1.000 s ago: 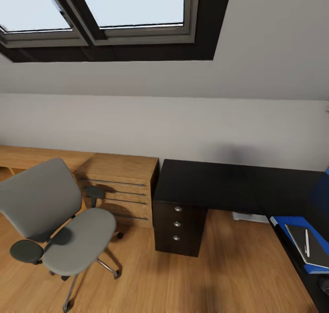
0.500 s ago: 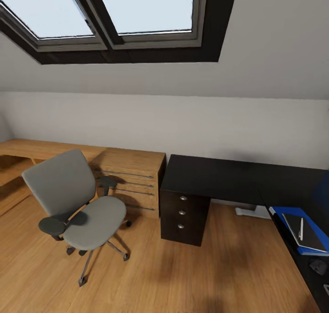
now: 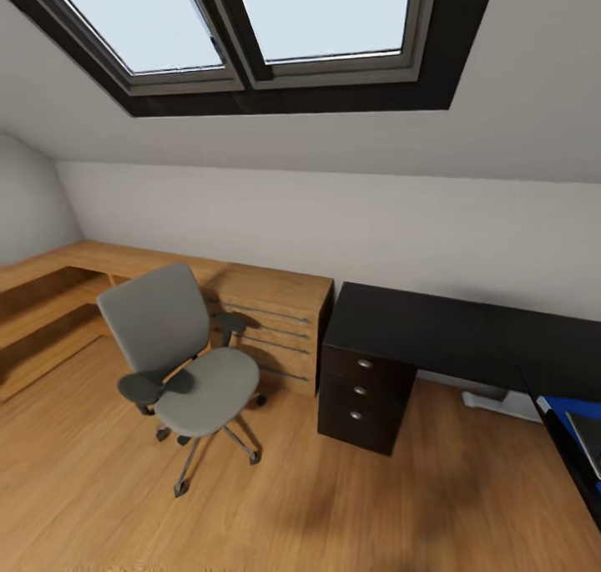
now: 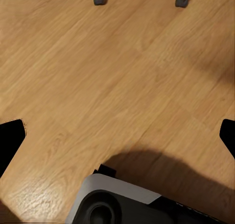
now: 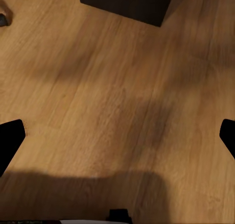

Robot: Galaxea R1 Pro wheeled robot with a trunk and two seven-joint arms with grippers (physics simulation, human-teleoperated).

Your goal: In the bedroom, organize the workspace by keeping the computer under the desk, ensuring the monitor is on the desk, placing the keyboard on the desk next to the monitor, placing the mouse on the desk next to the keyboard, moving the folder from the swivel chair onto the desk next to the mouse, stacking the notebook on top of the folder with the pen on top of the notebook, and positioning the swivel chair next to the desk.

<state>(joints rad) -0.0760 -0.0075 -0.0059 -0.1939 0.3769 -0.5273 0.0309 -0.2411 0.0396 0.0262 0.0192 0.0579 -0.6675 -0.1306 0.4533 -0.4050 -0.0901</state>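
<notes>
Swivel chair (image 3: pixel 179 363) stands on the wood floor (image 3: pixel 334 505) left of the desk (image 3: pixel 434 338) with nothing on its seat, and I see both grippers (image 4: pixel 117 136) (image 5: pixel 117 136) spread wide, holding nothing.

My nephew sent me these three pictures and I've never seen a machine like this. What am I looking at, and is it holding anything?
It is a simulated wheeled robot with two arms. The large picture comes from a camera on its head: a grey upholstered swivel chair stands on the wooden floor, beside a glossy black desk with a three-drawer unit. At the far right edge, a bright blue folder lies on the desk. The two small pictures come from cameras on its wrists, pointing down at the floor. The dark shapes at their sides are the fingertips of the left tool and the right tool, spread open and holding nothing.
</notes>
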